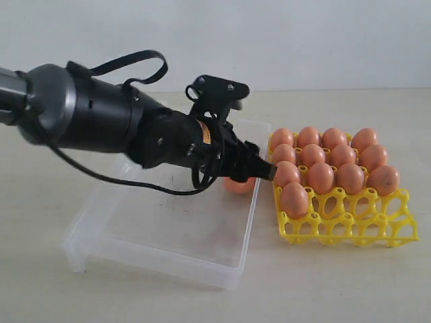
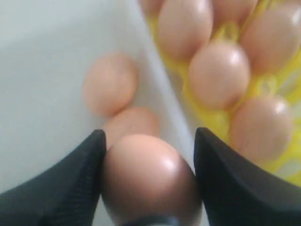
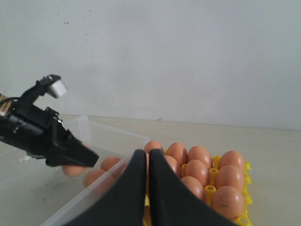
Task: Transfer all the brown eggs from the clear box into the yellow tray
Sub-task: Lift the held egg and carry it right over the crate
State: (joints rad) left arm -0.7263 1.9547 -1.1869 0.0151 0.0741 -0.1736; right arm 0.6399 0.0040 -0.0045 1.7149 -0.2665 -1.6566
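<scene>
In the left wrist view a brown egg (image 2: 150, 181) sits between the black fingers of my left gripper (image 2: 150, 133), which is shut on it above the floor of the clear box (image 1: 155, 235), near the wall facing the yellow tray (image 1: 350, 225). From the exterior view this egg (image 1: 239, 186) shows just under the fingertips. Two more brown eggs (image 2: 110, 82) lie beyond it in the box. Several brown eggs (image 1: 321, 176) stand in the tray's cups. My right gripper (image 3: 147, 155) is shut with nothing in it, hovering near the box's wall and the tray; the exterior view does not show it.
The yellow tray's front row of cups (image 1: 337, 225) holds no eggs. The clear box wall (image 2: 155, 84) runs between the held egg and the tray. A pale tabletop (image 1: 337, 289) surrounds both, with a white wall behind.
</scene>
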